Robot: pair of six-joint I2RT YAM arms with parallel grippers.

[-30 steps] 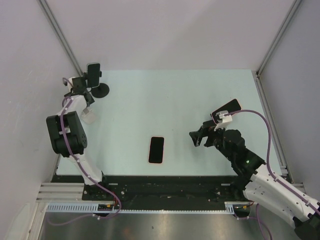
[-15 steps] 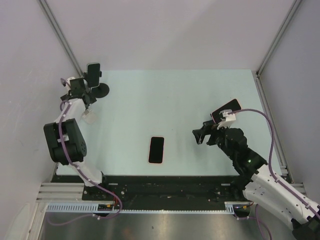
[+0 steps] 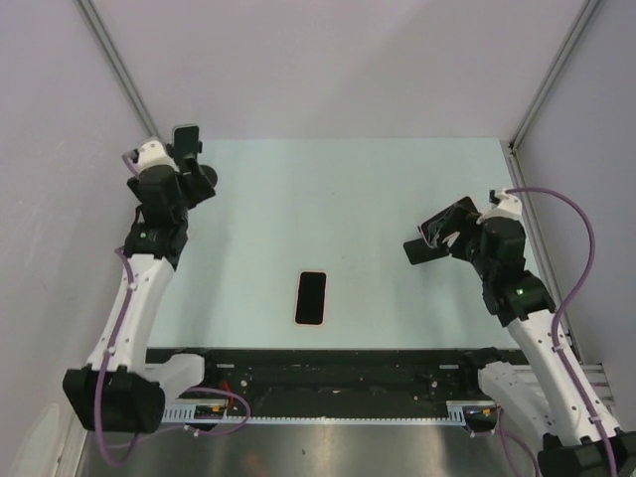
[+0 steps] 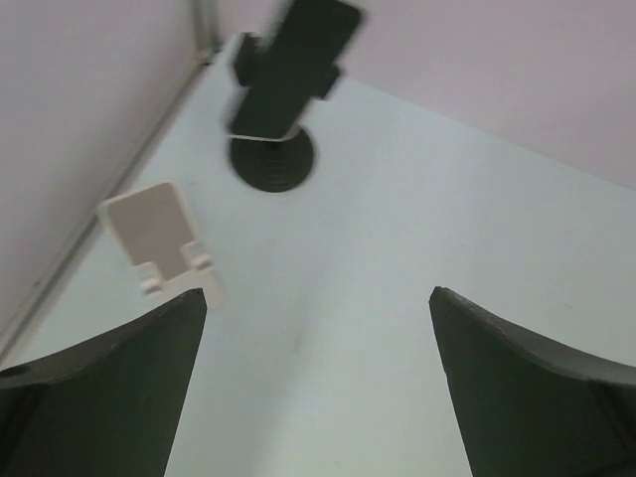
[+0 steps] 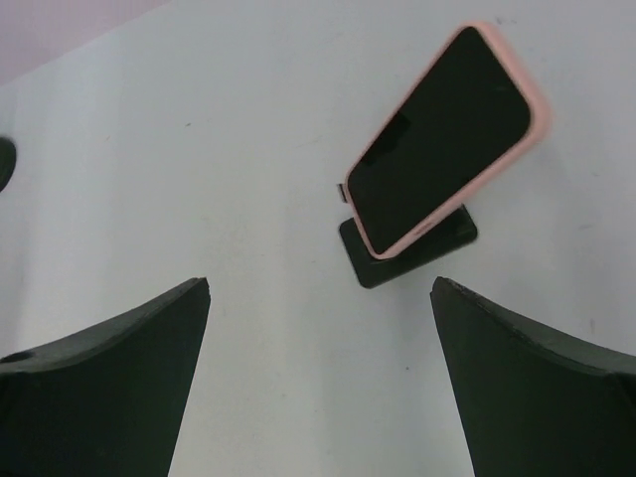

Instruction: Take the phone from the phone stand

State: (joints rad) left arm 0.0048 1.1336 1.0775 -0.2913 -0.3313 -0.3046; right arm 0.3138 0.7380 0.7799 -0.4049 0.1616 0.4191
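Note:
A black phone is clamped in a black holder on a round base at the table's far left; it also shows in the top view. My left gripper is open and empty, raised well short of that holder. A pink-cased phone leans on a small black stand at the right; it also shows in the top view. My right gripper is open and empty, above the table just short of that stand.
A third phone in a pink case lies flat near the table's front middle. A small white stand sits by the left wall, near the round base. Walls and frame posts close in the left, right and far sides.
Both arms have risen. The left gripper has moved off from beside the clamped phone. The right gripper has swung right, toward the pink phone's stand. No phone has moved.

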